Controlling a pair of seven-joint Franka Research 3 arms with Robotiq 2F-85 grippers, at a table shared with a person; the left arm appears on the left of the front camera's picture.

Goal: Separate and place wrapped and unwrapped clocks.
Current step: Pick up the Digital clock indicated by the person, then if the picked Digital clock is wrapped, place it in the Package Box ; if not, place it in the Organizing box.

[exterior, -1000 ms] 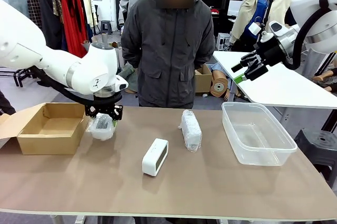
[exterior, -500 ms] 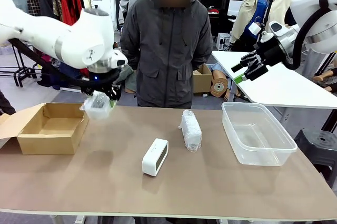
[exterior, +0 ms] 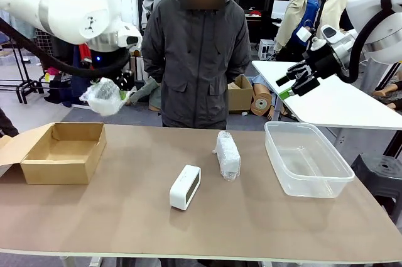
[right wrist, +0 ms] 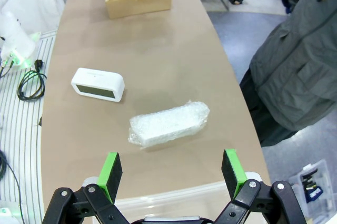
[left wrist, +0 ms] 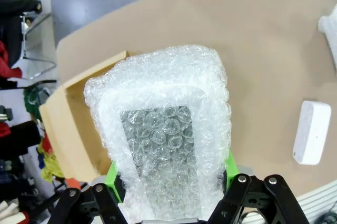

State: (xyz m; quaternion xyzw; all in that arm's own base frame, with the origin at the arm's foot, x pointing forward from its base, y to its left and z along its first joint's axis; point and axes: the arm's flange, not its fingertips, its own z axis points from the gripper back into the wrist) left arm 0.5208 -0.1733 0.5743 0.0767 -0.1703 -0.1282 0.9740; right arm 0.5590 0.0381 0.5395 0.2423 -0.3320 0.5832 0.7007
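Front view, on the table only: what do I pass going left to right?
Box → bare clock → wrapped clock → tub.

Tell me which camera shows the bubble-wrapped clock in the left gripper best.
Left wrist view: the bubble-wrapped clock is close up, its dark face visible through the wrap. The front view shows it as a small bundle.

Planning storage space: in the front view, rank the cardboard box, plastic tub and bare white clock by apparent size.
Largest: cardboard box and plastic tub, about alike, so unranked.
Smallest: bare white clock, clearly.
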